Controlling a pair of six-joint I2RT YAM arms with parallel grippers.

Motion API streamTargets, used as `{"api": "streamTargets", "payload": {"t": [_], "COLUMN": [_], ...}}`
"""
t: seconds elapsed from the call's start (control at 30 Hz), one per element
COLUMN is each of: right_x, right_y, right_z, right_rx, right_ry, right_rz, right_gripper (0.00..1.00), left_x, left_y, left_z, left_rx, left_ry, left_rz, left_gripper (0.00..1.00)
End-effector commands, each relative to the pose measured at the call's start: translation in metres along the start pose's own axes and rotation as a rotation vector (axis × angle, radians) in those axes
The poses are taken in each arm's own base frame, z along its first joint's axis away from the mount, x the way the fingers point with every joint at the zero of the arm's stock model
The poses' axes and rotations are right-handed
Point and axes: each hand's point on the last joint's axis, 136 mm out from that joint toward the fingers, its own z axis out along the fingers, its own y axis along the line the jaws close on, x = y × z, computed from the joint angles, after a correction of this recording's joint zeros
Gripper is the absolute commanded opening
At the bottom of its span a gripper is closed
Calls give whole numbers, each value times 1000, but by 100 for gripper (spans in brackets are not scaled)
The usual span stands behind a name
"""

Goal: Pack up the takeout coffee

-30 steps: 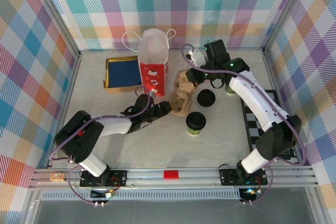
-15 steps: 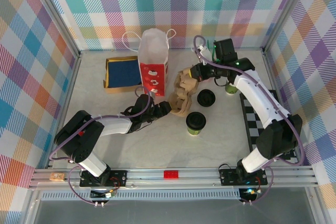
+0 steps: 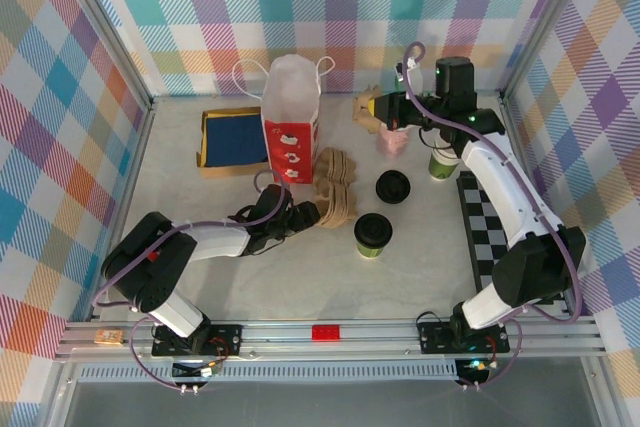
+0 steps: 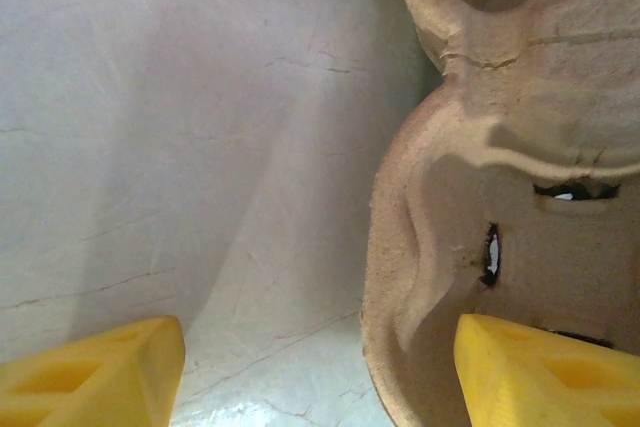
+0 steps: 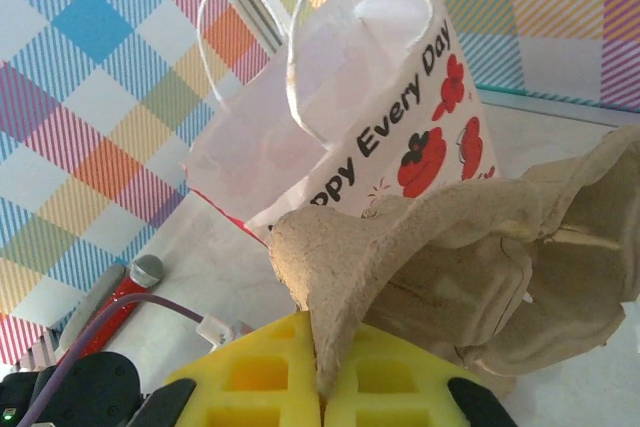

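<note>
Pulp carrier [image 5: 450, 237] is hanging pinched in my right claw [image 5: 320, 392] beside the red bag [image 3: 292, 142]; the takeout coffee [image 3: 372, 234] is standing upright on the table [image 3: 300, 282], well toward me, nearer my spread left claw [image 3: 303, 213].

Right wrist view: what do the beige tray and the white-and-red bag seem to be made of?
The beige moulded cup tray looks like pressed paper pulp: matte, fibrous, with ragged edges. The white-and-red handled bag seems thin paper, faintly translucent, with printed lettering.
</note>
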Motion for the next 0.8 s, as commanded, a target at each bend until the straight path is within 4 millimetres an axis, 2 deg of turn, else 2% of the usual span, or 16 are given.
{"api": "streamTargets", "payload": {"t": [0.0, 0.2, 0.3, 0.4, 0.47, 0.6, 0.67, 0.77], "right_x": [-10, -5, 3, 22, 44, 96, 126, 161], "right_y": [23, 37, 54, 75, 94, 128, 140, 154], "right_z": [-10, -20, -31, -37, -35, -27, -21, -11], "right_rx": [-67, -113, -142, -141, -122, -92, -50, -25], "right_ry": [-37, -17, 4, 79, 152, 305, 386, 479], "right_rz": [-41, -59, -102, -177, -287, -460, -579, -707], "right_gripper": [0, 0, 0, 0, 0, 0, 0, 0], "left_x": [19, 7, -6, -22, -37, -56, -73, -95], "left_y": [30, 9, -9, -26, -35, -14, -2, 8], "left_z": [-9, -30, -55, -89, -115, -159, -183, -214], "left_rx": [-132, -86, -42, -19, -23, -87, -75, -53], "left_ry": [73, 41, -4, -60, -115, -180, -227, -281], "left_rz": [12, 25, 29, 39, 53, -8, -74, -135], "left_gripper": [72, 72, 73, 75, 77, 77, 78, 78]}}
